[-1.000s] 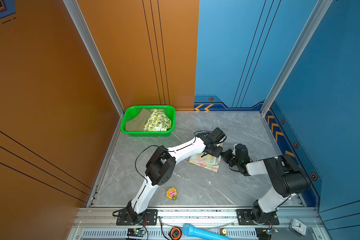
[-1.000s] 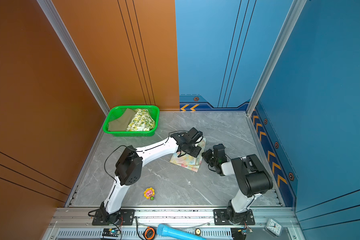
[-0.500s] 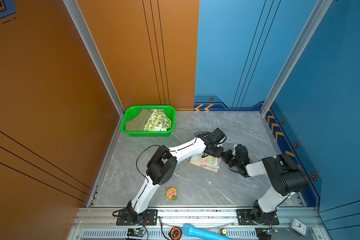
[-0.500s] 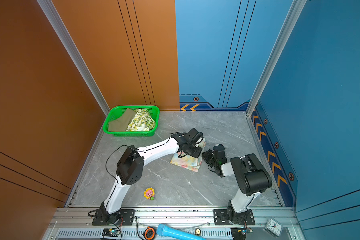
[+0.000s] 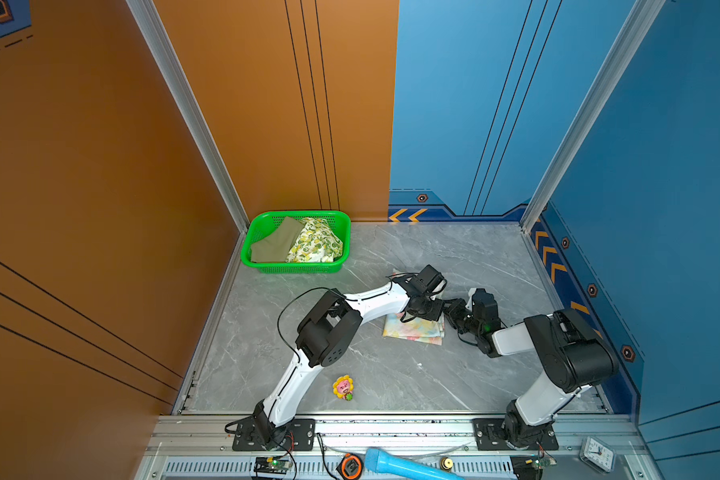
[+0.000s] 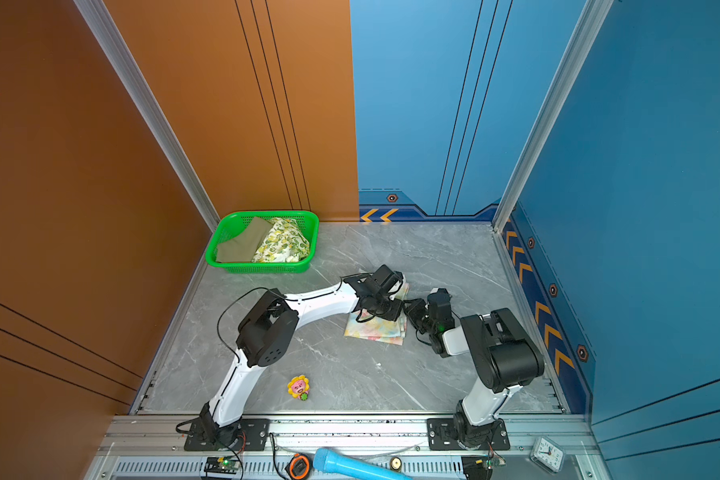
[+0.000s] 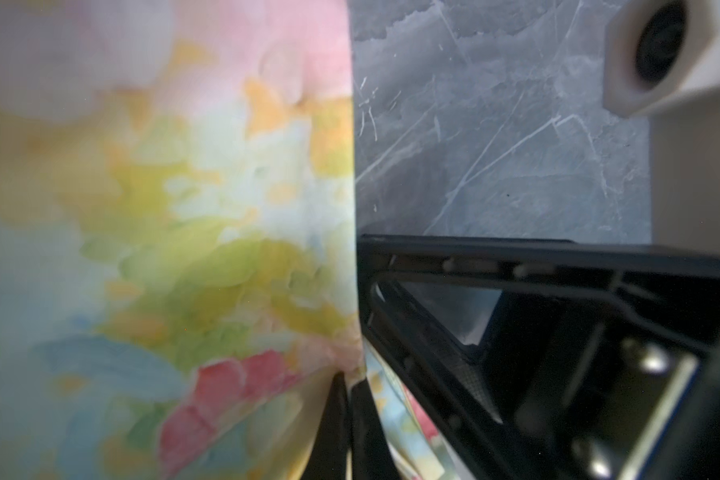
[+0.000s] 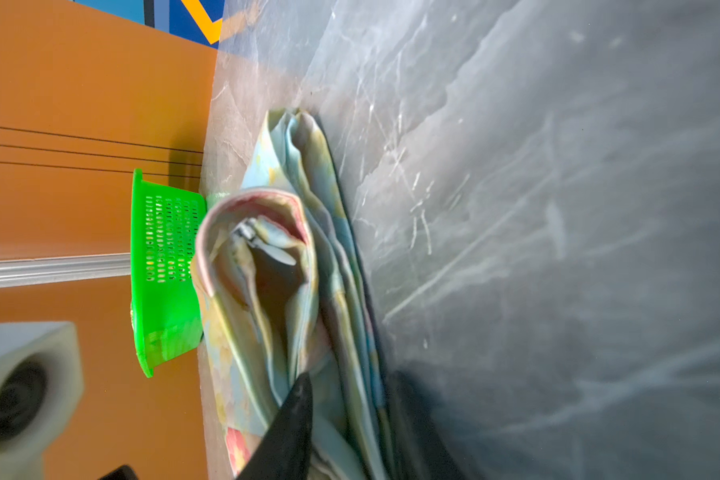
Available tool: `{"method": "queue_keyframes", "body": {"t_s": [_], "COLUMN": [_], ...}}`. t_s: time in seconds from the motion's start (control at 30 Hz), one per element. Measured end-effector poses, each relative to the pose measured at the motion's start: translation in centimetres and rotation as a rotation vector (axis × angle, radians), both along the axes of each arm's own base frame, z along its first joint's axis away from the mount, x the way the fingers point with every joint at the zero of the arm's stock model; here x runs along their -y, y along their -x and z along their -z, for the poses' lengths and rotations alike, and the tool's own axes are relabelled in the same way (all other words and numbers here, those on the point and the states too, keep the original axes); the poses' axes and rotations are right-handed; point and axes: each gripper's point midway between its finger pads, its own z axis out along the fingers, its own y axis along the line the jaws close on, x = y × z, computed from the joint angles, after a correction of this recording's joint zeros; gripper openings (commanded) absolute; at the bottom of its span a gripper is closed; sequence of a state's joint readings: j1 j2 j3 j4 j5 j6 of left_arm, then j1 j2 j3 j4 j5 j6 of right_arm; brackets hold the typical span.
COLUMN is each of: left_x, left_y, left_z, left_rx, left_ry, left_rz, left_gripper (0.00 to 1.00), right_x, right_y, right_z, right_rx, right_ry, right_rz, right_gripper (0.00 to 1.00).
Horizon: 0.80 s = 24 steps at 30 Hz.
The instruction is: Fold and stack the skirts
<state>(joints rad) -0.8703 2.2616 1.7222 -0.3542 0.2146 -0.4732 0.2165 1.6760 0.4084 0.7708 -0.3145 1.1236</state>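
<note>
Pastel floral cloth skirt (image 5: 412, 332), frame centre: fold being finished | left jaws clamped on it, right jaws parted | next: release and flattening judged needed

Both top views look steeply down from high at the front onto the whole bench (image 5: 391, 374). Both wrist cameras sit close against the pastel skirt (image 7: 184, 249); the right one faces the green basket (image 8: 163, 270).

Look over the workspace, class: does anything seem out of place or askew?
A small yellow flower-shaped toy with a pink face lies on the grey marble-look table, unrelated to folding. The folded pastel floral cloth skirt looks untidy: in the right wrist view its top layer curls into a loop.
</note>
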Motion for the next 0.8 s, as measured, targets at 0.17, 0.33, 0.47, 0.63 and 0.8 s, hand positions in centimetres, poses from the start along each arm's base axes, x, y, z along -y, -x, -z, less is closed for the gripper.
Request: {"method": "queue_keyframes", "body": {"t_s": [0.17, 0.33, 0.47, 0.63, 0.8], "left_x": [0.5, 1.0, 1.2, 1.3, 1.3], "left_y": [0.0, -0.2, -0.6, -0.6, -0.5], "left_z": [0.3, 0.2, -0.1, 0.3, 0.0], "left_rx": [-0.001, 0.006, 0.016, 0.021, 0.022], "left_ry": [0.044, 0.076, 0.099, 0.121, 0.156], "left_rz": [-0.004, -0.006, -0.008, -0.01, -0.011], "left_gripper": [0.0, 0.07, 0.09, 0.18, 0.32], "right_x": [0.2, 0.2, 0.2, 0.5, 1.3], "right_y": [0.1, 0.0, 0.1, 0.0, 0.1], "right_z": [-0.2, -0.3, -0.2, -0.3, -0.4], "right_rx": [0.005, 0.008, 0.013, 0.013, 0.008], "right_ry": [-0.001, 0.002, 0.011, 0.019, 0.027], "right_rz": [0.005, 0.003, -0.006, -0.013, -0.012], "right_gripper": [0.41, 0.43, 0.43, 0.44, 0.48]}}
